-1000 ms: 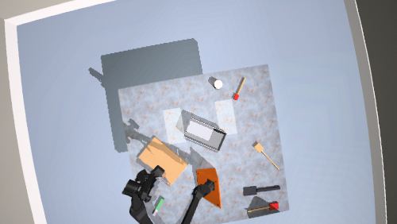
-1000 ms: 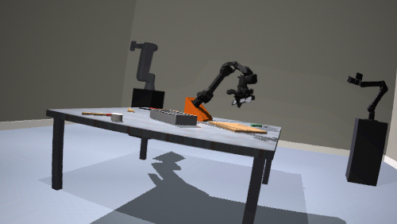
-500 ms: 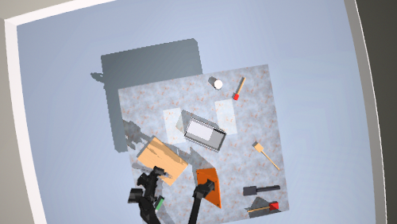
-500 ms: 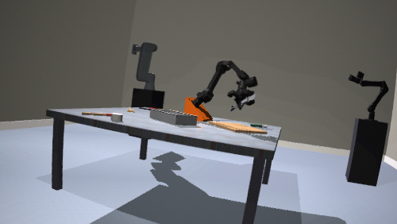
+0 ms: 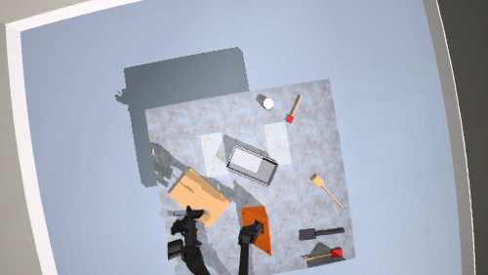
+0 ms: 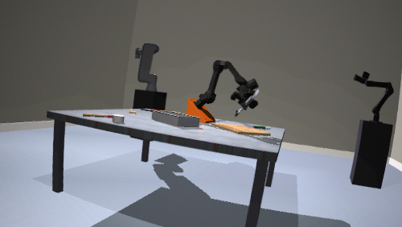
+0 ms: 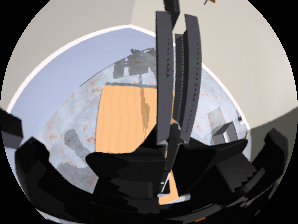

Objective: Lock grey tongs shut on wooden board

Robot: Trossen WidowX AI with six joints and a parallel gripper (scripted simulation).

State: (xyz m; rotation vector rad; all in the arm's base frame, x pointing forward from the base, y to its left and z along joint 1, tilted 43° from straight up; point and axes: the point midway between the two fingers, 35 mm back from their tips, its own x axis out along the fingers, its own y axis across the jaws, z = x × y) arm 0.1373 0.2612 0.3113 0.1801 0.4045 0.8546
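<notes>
The grey tongs (image 5: 172,213) (image 6: 256,94) (image 7: 163,75) are in my gripper (image 5: 195,214) (image 6: 250,99) (image 7: 161,125), which is shut on them and holds them above the table's near left part. In the exterior view they slant, one end up and the other down; which end is the tips I cannot tell. In the wrist view their two long arms stand close side by side with a narrow gap. The hinge and its lock cannot be made out. The wooden board (image 5: 199,189) (image 6: 241,129) (image 7: 120,120) lies below and beside the gripper. The roasting tin (image 5: 261,172) (image 6: 177,120) stands apart, without the tongs.
An orange mount (image 5: 264,224) (image 6: 194,109) stands at my arm's base, right of the board. A white cup (image 5: 267,103) (image 6: 118,119) and a red-headed tool (image 5: 296,107) lie beyond the tin. A wooden tool (image 5: 318,180) and a dark spatula (image 5: 307,234) lie at the right.
</notes>
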